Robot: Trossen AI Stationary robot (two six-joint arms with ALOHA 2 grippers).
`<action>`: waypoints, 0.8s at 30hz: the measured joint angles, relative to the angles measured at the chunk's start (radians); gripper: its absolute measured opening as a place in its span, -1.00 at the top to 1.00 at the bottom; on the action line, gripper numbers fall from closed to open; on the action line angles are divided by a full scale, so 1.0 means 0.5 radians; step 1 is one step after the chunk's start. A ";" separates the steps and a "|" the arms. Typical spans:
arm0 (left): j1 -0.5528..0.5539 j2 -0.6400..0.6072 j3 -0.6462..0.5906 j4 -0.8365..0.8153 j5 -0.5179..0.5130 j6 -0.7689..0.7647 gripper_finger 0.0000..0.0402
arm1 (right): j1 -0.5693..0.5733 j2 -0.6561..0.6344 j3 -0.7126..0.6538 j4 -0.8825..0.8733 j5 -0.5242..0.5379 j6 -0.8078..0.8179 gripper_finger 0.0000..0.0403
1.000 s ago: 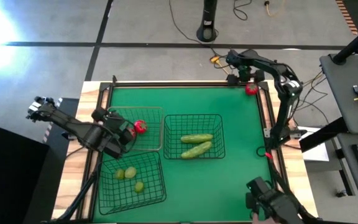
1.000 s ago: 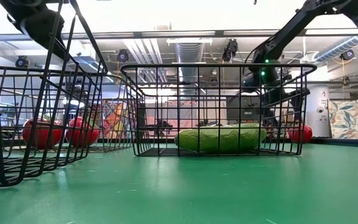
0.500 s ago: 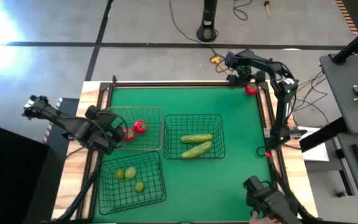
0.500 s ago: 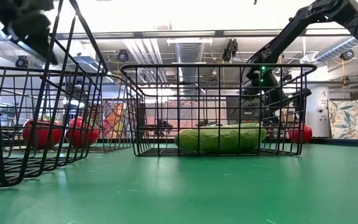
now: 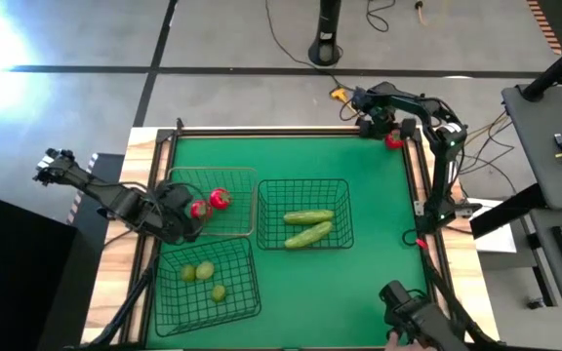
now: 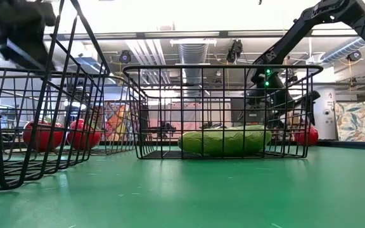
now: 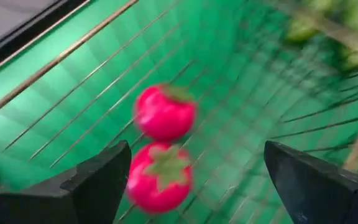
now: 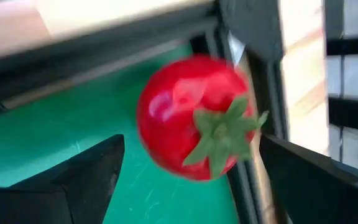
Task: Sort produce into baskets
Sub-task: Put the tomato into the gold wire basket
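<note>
Two red tomatoes lie on the floor of the pale-wire basket at the far left. They also show in the left wrist view. My left gripper hangs open and empty over that basket's left side. A third tomato lies on the mat in the far right corner. My right gripper is open just above it, one finger to each side, not touching.
A dark basket in the middle holds two cucumbers. A dark basket at the near left holds three yellow-green fruits. The table's raised frame runs close beside the corner tomato. Green mat lies bare at the near right.
My left gripper has come down lower over the left side of the pale basket. My right gripper has come down and closer to the tomato in the far right corner.
</note>
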 joint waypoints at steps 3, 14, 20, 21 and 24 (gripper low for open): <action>0.003 -0.003 0.012 0.093 -0.045 0.130 -0.73 | 0.013 0.001 -0.061 0.014 -0.013 0.032 -0.83; -0.001 0.016 -0.116 0.105 -0.001 0.012 -0.73 | 0.046 -0.003 -0.345 0.291 0.204 0.437 -0.78; -0.003 0.061 -0.132 0.246 -0.010 0.091 -0.73 | 0.088 -0.005 -0.421 0.405 0.413 0.453 -0.78; -0.003 0.062 -0.131 0.271 -0.016 0.120 -0.73 | 0.085 -0.004 -0.426 0.424 0.432 0.458 -0.78; -0.003 0.063 -0.130 0.326 -0.063 0.177 -0.73 | 0.082 -0.004 -0.438 0.505 0.480 0.421 -0.78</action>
